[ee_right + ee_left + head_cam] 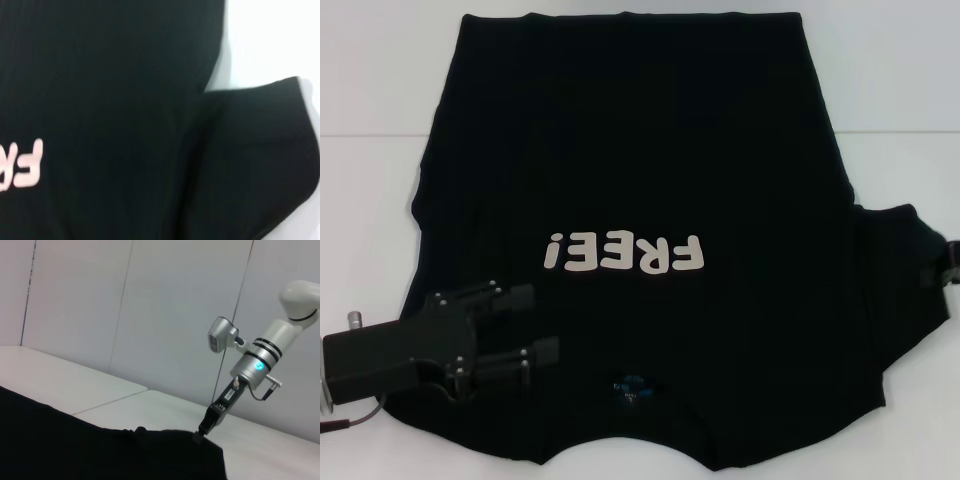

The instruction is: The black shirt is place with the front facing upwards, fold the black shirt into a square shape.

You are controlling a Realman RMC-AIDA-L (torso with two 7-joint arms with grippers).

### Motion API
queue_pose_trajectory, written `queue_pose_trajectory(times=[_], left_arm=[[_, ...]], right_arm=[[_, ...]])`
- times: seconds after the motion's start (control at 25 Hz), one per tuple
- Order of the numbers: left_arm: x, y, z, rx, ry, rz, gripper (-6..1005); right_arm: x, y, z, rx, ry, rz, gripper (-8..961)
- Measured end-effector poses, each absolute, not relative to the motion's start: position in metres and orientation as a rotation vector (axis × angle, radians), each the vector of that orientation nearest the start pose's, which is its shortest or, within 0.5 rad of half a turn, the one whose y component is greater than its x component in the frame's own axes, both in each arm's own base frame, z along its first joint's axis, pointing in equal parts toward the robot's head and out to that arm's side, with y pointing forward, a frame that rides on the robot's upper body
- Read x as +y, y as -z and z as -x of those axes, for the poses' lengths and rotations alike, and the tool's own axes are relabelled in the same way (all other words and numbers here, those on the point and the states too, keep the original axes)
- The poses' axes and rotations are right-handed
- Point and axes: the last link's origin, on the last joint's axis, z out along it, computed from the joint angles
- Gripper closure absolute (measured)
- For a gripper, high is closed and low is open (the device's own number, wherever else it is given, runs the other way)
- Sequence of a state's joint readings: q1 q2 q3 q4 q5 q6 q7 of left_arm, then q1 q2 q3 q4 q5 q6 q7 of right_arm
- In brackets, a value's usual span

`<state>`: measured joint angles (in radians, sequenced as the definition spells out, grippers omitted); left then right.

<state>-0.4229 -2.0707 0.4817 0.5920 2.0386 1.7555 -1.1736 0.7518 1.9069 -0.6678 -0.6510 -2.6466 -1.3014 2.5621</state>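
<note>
Nearest the robot, the collar end of the black shirt (640, 250) lies at the front edge of the white table (380, 90), its small blue neck label (632, 388) showing just inside the neckline. The left gripper (525, 322) sits low over the shirt's near left shoulder area, its two fingers (510, 297) spread apart with nothing between them; whether they touch the cloth cannot be told from the head view.

Further in, the cream lettering "FREE!" (625, 253) faces up across the chest, confirming that the front is uppermost. The left sleeve is not seen lying out past the body edge on that side (it may be turned in, but black on black hides any layering).

At the right edge, the right sleeve (900, 270) lies spread on the table beyond the body. The right gripper (200, 432) is down at that sleeve's outer hem, seen from across the table in the left wrist view; its fingertips meet the cloth edge and are clamped on it.

Farthest away, the hem lies flat and straight, the body at full length.

Assessment: the task is at an early stage. The right sleeve remains to be turned in, and the lengthwise folds that would bring the garment to a square have not been started.
</note>
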Motion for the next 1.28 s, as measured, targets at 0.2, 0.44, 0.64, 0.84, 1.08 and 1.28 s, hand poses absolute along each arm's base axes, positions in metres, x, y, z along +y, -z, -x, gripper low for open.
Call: queue_pose_trajectory(times=[0.2, 0.44, 0.64, 0.84, 1.08, 1.28], left_arm=[[0.279, -0.015, 0.294, -0.557, 0.891, 2.649, 221], [0.279, -0.015, 0.295, -0.571, 0.889, 2.648, 222], [0.279, -0.015, 0.296, -0.577, 0.886, 2.649, 221], [0.279, -0.015, 0.296, -0.580, 0.881, 2.650, 221], [0.278, -0.015, 0.298, -0.586, 0.875, 2.647, 222], [0.277, -0.015, 0.299, -0.590, 0.873, 2.645, 222]], right_arm=[[0.401, -0.090, -0.308, 1.711, -0.051, 2.005, 931], [0.407, -0.094, -0.297, 1.646, -0.100, 2.064, 932], [0.417, -0.088, -0.275, 1.557, -0.121, 2.163, 920], [0.423, -0.075, -0.256, 1.474, -0.057, 2.260, 905], [0.430, -0.056, -0.232, 1.371, 0.023, 2.354, 886], [0.435, -0.047, -0.219, 1.317, 0.048, 2.392, 870]])
